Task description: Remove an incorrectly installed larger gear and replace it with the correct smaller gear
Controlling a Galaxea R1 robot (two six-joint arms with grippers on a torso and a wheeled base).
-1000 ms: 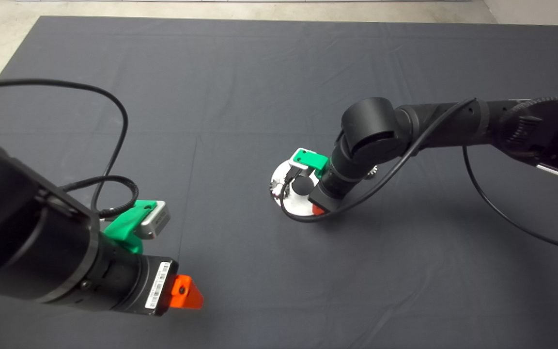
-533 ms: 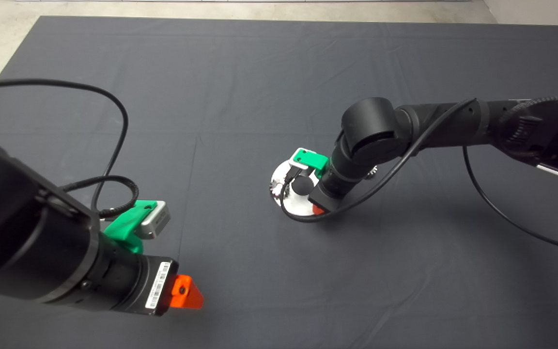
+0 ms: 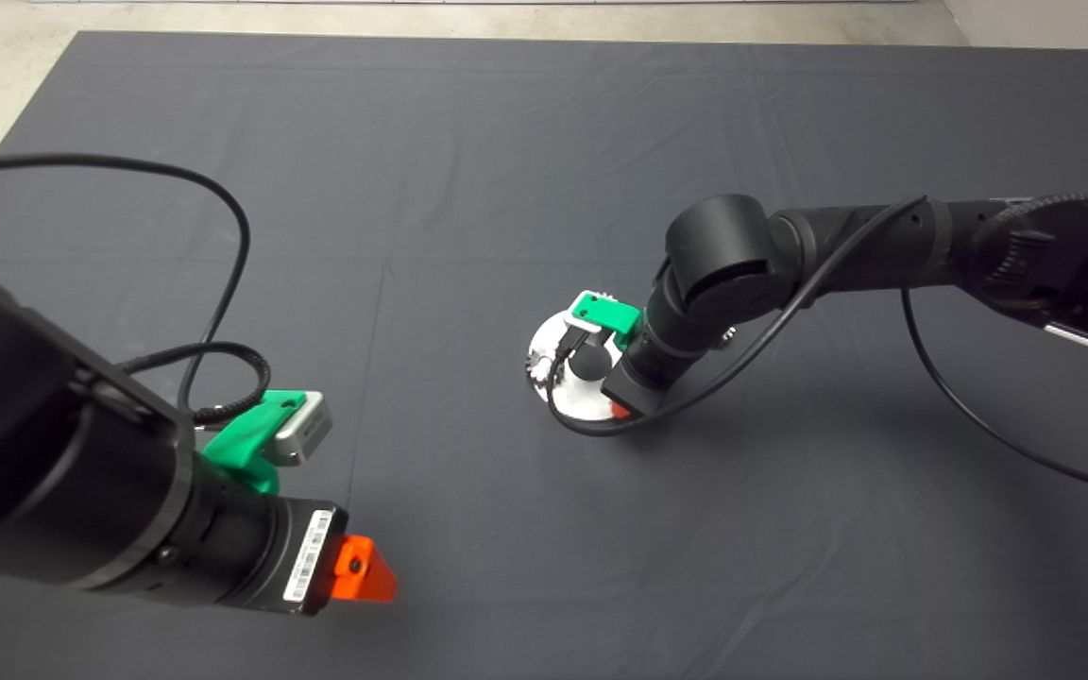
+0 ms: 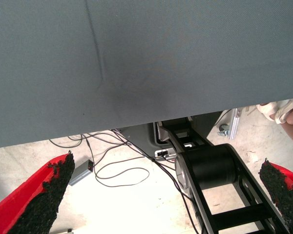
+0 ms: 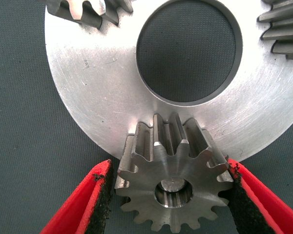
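At lower left of mat [image 3: 468, 142], left gripper [image 3: 365, 571] idle, fingers [image 4: 44, 195] spread wide, holding nothing (floor and cables beyond mat edge). Mid-mat, right gripper [image 5: 168, 195] over silver disc [image 5: 88, 97], pads touching both flanks of smaller gear [image 5: 173, 180] seated at disc rim between them.

1. The plate's [image 5: 88, 97] rim is crowded by three gears, one [image 5: 173, 183] flanked closely by the right pincer's pads [image 5: 103, 197].
2. Bare mat [image 3: 506, 142] is seen all around.
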